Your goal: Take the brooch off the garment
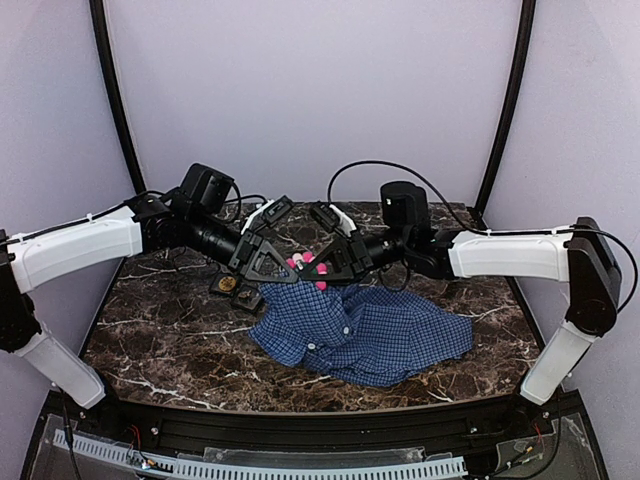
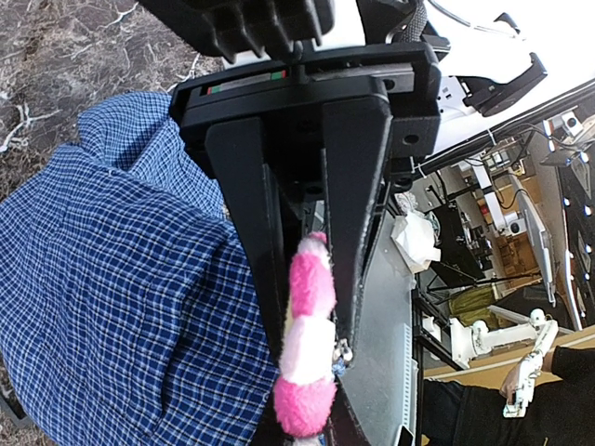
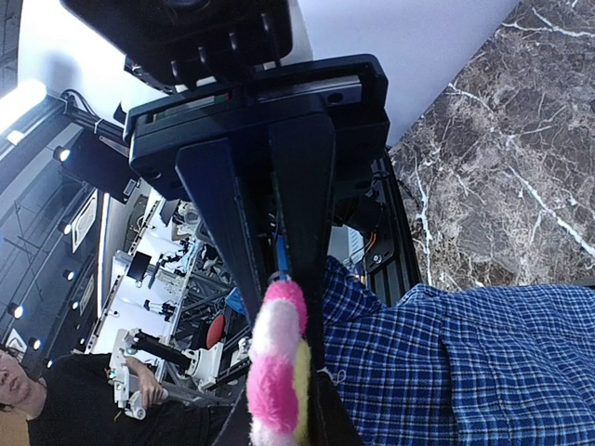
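**Centre blocked, flanks passable**

Left gripper (image 1: 293,266) and right gripper (image 1: 325,272) meet tip to tip over the far-left edge of the shirt (image 1: 365,335), both pinching the brooch (image 1: 308,262). Black tray (image 1: 230,287) lies just left. Bare table (image 1: 160,340) shows near left and right.

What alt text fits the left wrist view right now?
The left gripper pinches a fluffy pink-and-white brooch in its shut jaws. The blue checked shirt fills the frame's left side, with dark marble table at upper left.

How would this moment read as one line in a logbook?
left hand: shut on brooch | right hand: at brooch, grip unclear | shirt: raised to both hands
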